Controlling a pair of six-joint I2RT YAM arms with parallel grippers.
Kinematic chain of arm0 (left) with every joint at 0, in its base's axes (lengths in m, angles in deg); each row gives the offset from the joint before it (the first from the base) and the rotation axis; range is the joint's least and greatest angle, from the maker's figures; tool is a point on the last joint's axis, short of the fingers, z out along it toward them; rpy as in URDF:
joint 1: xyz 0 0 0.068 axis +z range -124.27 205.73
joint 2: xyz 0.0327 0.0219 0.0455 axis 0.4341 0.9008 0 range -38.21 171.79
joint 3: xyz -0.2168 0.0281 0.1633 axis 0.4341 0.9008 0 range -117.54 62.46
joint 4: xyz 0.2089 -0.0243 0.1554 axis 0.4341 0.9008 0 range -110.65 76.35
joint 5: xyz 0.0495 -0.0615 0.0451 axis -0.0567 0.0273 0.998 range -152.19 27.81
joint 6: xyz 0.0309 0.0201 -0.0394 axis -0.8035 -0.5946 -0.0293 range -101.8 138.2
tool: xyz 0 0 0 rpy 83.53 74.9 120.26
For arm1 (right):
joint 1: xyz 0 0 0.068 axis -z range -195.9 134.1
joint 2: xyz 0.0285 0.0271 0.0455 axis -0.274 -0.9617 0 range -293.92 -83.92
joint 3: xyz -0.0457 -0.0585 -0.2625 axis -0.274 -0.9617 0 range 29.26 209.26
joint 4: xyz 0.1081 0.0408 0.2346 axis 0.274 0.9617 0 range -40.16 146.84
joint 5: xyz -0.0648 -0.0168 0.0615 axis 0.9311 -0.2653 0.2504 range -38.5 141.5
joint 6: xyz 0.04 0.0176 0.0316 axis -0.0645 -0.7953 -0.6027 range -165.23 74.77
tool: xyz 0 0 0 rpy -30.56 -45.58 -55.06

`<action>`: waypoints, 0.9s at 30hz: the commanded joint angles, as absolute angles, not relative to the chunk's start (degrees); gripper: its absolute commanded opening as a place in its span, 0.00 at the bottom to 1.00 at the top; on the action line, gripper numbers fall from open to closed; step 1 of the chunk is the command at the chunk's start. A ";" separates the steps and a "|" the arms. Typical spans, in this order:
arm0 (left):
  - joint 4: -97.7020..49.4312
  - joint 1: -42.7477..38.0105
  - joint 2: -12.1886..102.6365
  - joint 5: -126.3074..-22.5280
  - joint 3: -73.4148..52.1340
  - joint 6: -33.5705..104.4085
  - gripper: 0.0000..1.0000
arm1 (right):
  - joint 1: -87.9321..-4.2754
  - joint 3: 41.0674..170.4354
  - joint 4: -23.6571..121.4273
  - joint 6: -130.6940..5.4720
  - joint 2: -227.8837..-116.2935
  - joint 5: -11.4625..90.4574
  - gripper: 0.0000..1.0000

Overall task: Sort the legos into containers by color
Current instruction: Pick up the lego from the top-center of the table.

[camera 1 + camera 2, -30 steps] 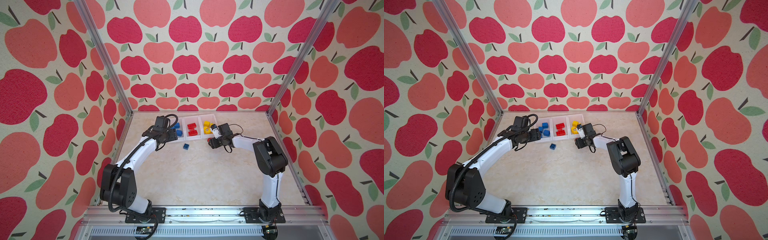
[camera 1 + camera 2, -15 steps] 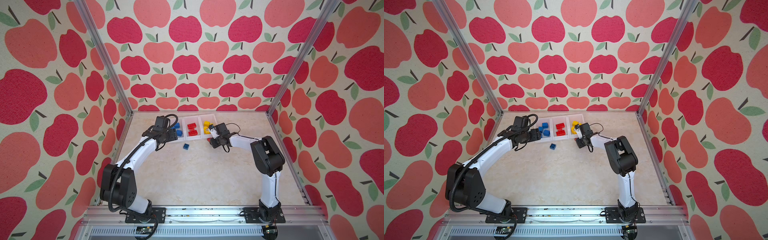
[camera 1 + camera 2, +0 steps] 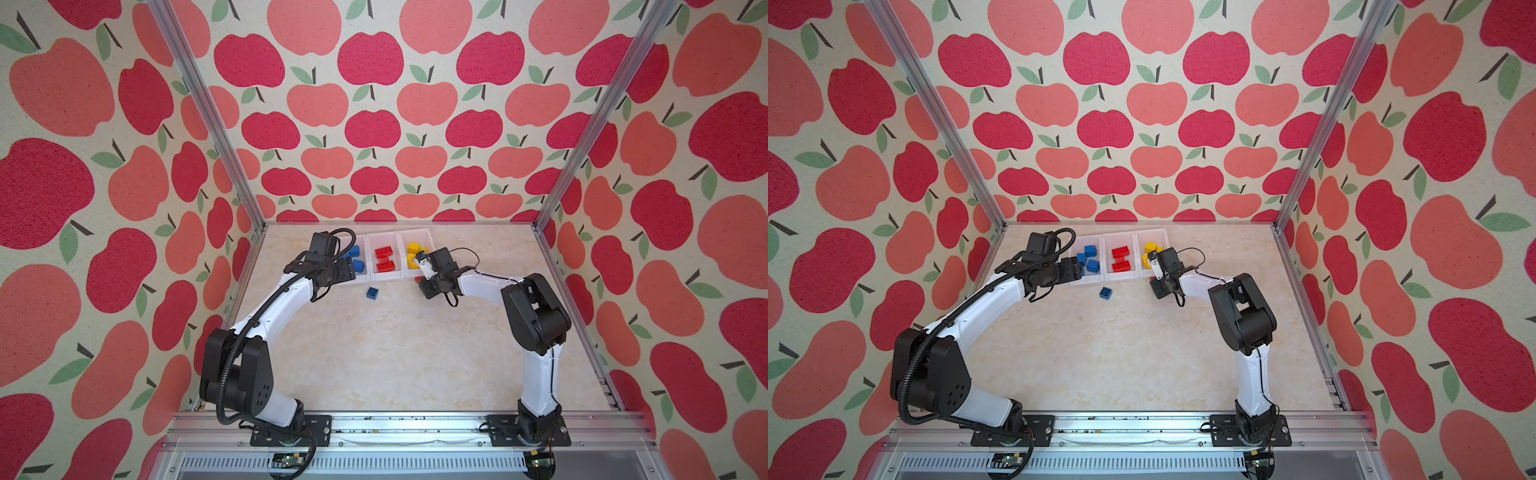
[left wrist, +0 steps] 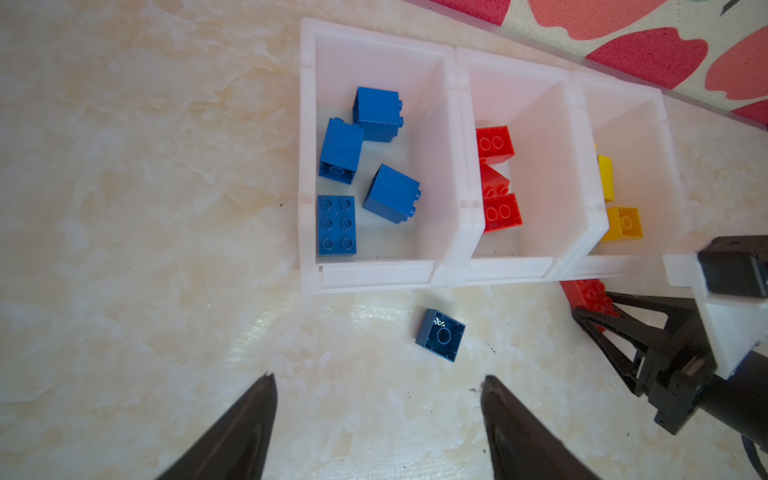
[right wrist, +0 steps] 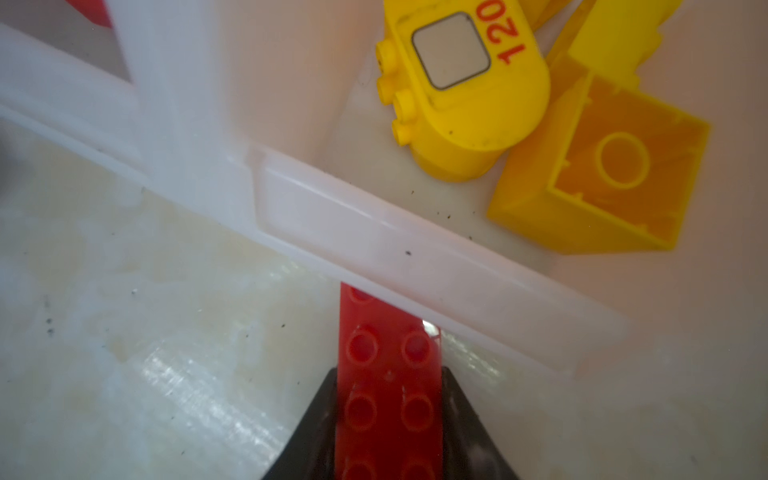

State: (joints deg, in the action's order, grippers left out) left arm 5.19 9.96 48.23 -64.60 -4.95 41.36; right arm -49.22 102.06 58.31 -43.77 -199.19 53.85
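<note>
Three white containers point(image 4: 374, 274) stand in a row at the back of the table. One holds several blue legos point(image 4: 336, 224), the middle one red legos point(image 4: 500, 212), the third yellow legos point(image 5: 465, 91). A loose blue lego point(image 3: 372, 293) point(image 4: 441, 334) lies upside down on the table in front of the bins. My left gripper point(image 4: 378, 378) hovers open and empty, short of that brick. My right gripper point(image 5: 388, 374) is shut on an oblong red lego point(image 5: 388, 345) point(image 4: 588, 295), whose far end lies under the front rim of the yellow container point(image 5: 415, 257).
The apple-patterned back wall point(image 3: 374, 199) rises right behind the bins. Aluminium posts point(image 3: 582, 137) mark the back corners, and a metal rail point(image 3: 395, 419) carrying both arm bases runs along the front. Marbled tabletop point(image 3: 395, 353) spreads between the arms.
My right gripper has closed on the red lego and turned slightly. The left arm has stayed where it was, still open.
</note>
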 commanded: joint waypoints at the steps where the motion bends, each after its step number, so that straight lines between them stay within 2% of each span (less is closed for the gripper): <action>1: 4.59 10.35 45.91 -64.65 -4.20 42.18 0.81 | -49.89 99.47 60.05 -45.49 -194.40 53.76 0.29; 14: 3.69 10.87 45.20 -65.31 -2.81 42.73 0.82 | -51.90 94.72 61.60 -51.41 -185.56 51.67 0.29; 27: 3.61 11.23 44.43 -65.62 -2.49 42.54 0.82 | -52.14 94.56 63.35 -53.16 -189.17 51.46 0.28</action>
State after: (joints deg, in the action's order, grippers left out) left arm 4.30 10.77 46.00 -64.69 -3.16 41.95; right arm -51.91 94.69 62.66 -52.23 -188.43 51.86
